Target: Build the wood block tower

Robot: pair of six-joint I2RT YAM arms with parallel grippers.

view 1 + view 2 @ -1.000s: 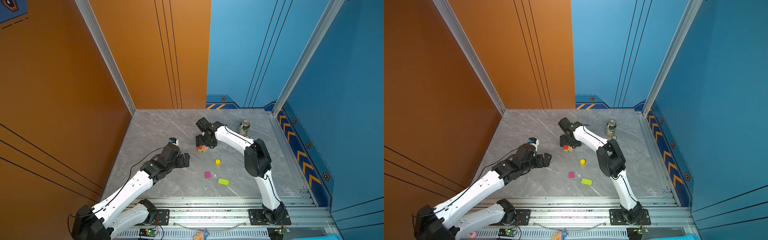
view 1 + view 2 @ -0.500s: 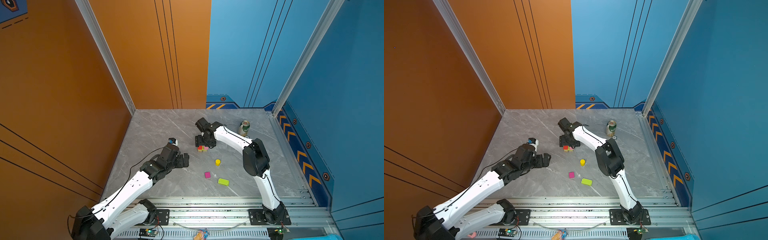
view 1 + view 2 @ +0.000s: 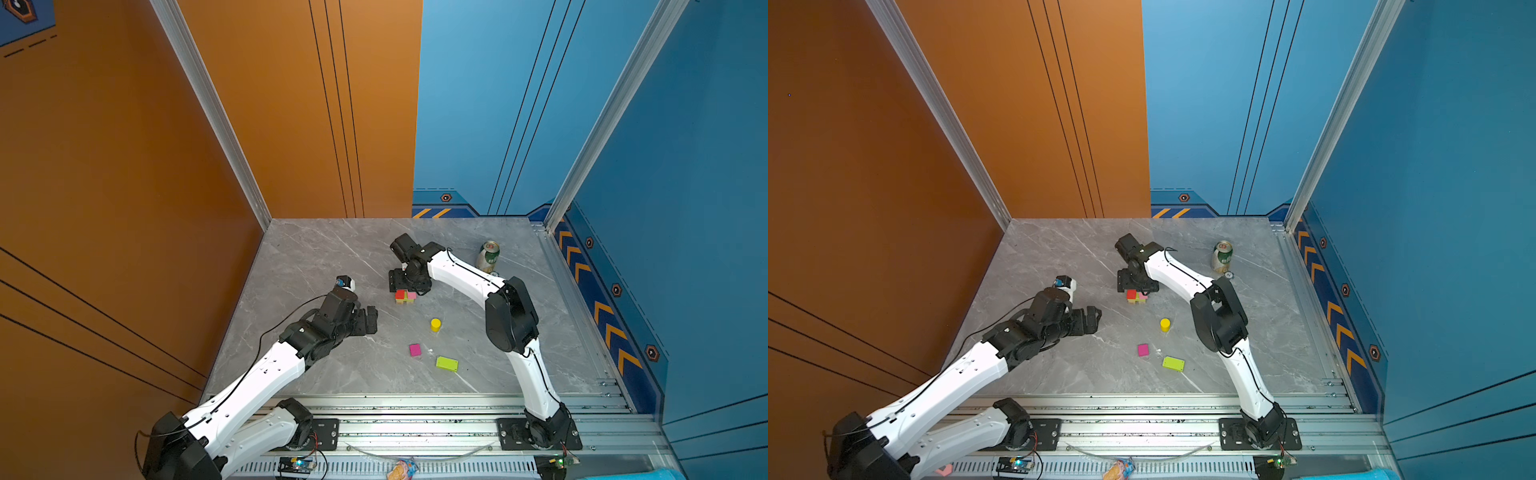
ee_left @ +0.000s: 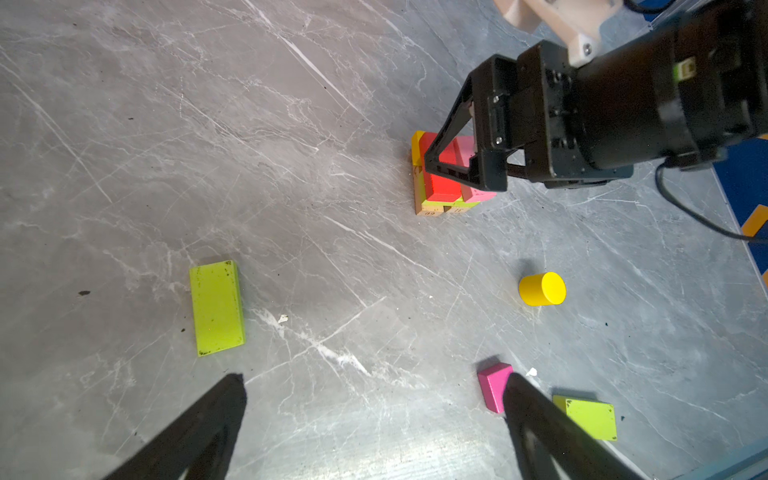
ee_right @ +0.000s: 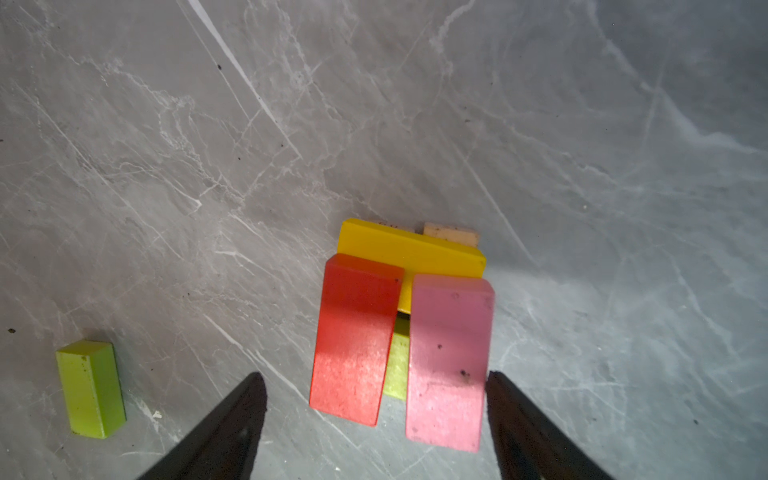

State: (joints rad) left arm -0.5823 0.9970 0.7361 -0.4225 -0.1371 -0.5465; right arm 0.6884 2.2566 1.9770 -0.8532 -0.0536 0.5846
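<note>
right gripper (image 5: 374, 376) jaws wide, straddling the red-orange block (image 5: 355, 336) and pink block (image 5: 449, 357) atop the tower (image 3: 405, 296) — one finger clear of the red | left gripper (image 4: 374, 386) wide, empty | loose, apart from tower — yellow cylinder (image 3: 435, 324), magenta cube (image 3: 414, 349), lime-green slab (image 3: 446, 363)

the tower (image 3: 405, 296) stands mid-tabletop (image 3: 316, 257); the cylinder (image 3: 435, 324), cube (image 3: 414, 349) and slab (image 3: 446, 364) lie before it, rightward; the can (image 3: 487, 257) stands behind, far right.
</note>
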